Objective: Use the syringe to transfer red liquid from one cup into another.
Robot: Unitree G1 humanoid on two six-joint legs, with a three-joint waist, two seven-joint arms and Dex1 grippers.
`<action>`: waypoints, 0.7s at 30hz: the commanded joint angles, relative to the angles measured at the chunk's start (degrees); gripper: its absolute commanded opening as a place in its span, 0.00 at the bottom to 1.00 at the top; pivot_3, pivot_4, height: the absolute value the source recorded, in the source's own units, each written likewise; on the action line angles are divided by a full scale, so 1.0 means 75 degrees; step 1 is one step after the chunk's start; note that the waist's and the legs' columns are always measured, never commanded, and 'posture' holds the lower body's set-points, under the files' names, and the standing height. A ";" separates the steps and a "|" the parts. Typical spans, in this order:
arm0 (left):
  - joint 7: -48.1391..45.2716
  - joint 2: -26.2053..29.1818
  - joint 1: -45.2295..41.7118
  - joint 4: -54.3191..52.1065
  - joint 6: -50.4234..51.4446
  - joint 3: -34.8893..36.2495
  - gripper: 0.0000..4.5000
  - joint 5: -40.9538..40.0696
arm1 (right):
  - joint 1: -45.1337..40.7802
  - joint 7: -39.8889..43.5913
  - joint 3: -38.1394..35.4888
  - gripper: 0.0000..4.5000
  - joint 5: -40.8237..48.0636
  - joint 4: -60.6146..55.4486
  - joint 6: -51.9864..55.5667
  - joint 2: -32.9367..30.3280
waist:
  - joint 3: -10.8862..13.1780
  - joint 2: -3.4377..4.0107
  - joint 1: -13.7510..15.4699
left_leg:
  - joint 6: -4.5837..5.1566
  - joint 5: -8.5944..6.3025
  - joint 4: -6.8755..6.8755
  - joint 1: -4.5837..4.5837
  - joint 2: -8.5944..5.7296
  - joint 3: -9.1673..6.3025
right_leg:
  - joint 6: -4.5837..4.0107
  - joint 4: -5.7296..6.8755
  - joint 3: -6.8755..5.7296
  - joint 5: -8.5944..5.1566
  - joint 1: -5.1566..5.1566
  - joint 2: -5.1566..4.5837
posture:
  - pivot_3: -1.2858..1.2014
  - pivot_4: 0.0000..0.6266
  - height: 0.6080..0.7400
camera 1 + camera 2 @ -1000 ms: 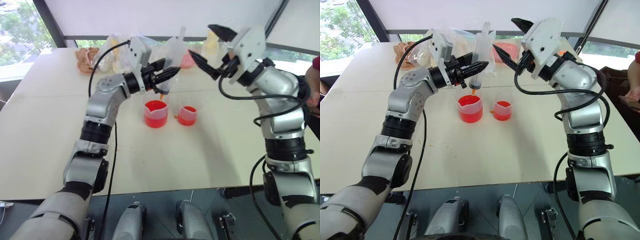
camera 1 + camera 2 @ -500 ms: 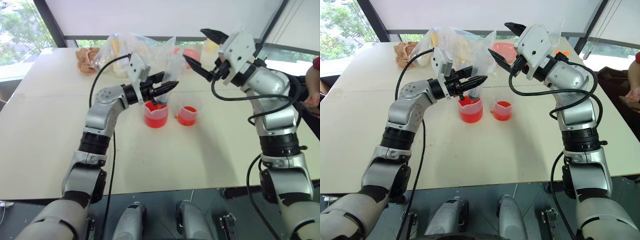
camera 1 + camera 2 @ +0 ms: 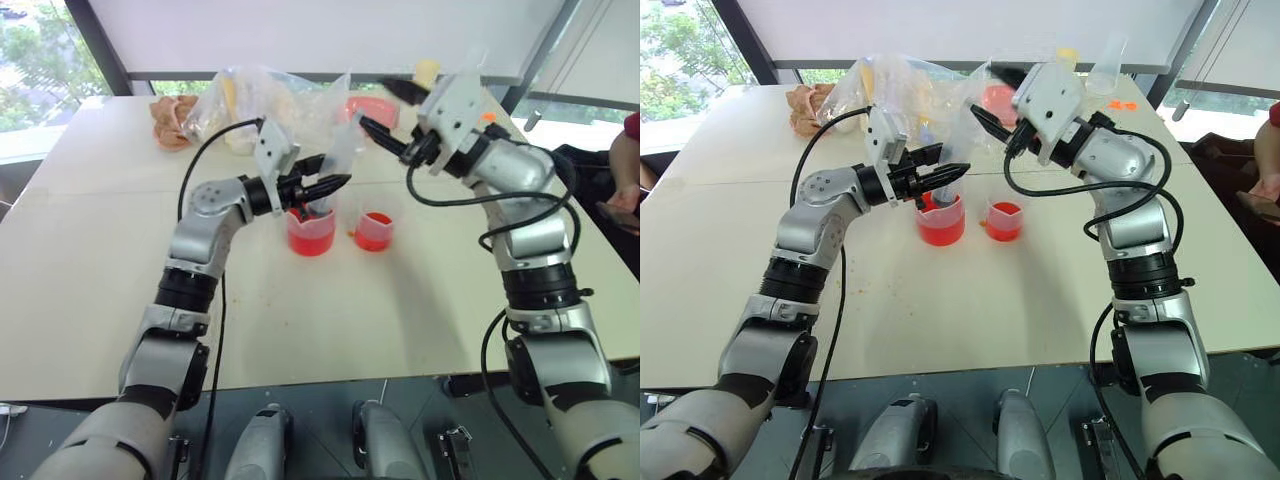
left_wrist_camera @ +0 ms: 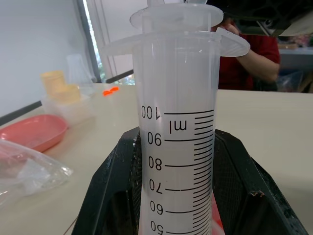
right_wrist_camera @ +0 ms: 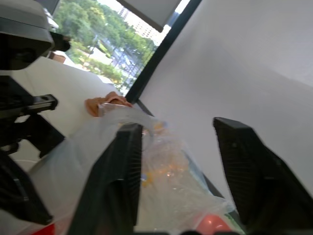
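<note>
Left gripper (image 3: 945, 176): clamped tight on the syringe (image 4: 178, 147) — black fingers (image 4: 110, 196) pressed against both sides of the barrel, just under the flange, in the left wrist view.
Syringe: upright over the larger beaker (image 3: 941, 219), lower end down inside it; graduation marks read up to 100 near the flange.
Larger beaker: on the table (image 3: 940, 320), holding red liquid (image 3: 940, 231) to about half its height.
Smaller cup (image 3: 1004, 221): at 3 o'clock of the beaker, just beside it but apart, also with red liquid in the bottom.
Right gripper (image 3: 385, 115): up at about 1 o'clock of the syringe top, fingers parted with a clear gap between them in the right wrist view — nothing between them.
Right fingers (image 5: 115, 181): pointed toward a crumpled clear plastic bag (image 3: 895, 85) at the far side of the table.
Far table: a pink dish (image 3: 997, 100) at 12 o'clock of the smaller cup, a tan cloth (image 3: 805, 108) at 10 o'clock of the beaker.
Person: a sleeve and hand (image 3: 620, 190) at the 3 o'clock edge of the head views.
</note>
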 commanded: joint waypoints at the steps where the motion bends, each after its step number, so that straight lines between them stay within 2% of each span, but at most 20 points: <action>1: -0.0001 -0.0102 -0.0126 0.0454 -0.0219 -0.0012 0.31 0.0146 | -0.0196 0.0093 -0.0145 0.01 0.0175 -0.0522 -0.0144 0.0038 | 0.0000 0.0000 0.0012 | 0.0000 0.0000 0.0000 0.0000 0.0000 0.0001 | 0.0000 0.0000 0.0000 0.0000 0.0000 0.0000 | 0.52 0.24 1.00; 9: 0.0068 -0.0336 -0.0208 0.1135 -0.0616 -0.0055 0.31 0.0311 | -0.0319 0.0029 -0.0314 0.01 0.0075 -0.0619 0.0051 -0.0054 | 0.0000 0.0000 0.0008 | 0.0000 0.0000 0.0001 -0.0002 -0.0001 -0.0001 | 0.0000 0.0000 -0.0001 0.0000 0.0000 0.0000 | 0.52 0.24 1.00; 13: 0.0071 -0.0451 -0.0271 0.1406 -0.0717 -0.0119 0.31 0.0397 | -0.0784 -0.0335 -0.0727 0.01 -0.0031 -0.0255 -0.0016 -0.0293 | 0.0000 0.0000 0.0007 | 0.0000 0.0000 0.0001 -0.0002 -0.0001 -0.0001 | 0.0000 0.0001 -0.0001 0.0000 0.0000 0.0000 | 0.52 0.24 1.00; 21: -0.0113 -0.0474 -0.0145 0.1291 -0.0521 -0.0155 0.31 0.0272 | -0.1163 -0.0769 -0.1078 0.01 -0.0157 0.0281 -0.0340 -0.0677 | 0.0000 0.0000 0.0008 | 0.0000 0.0000 0.0000 -0.0002 0.0000 0.0000 | 0.0000 0.0000 -0.0002 0.0000 0.0000 0.0000 | 0.52 0.24 1.00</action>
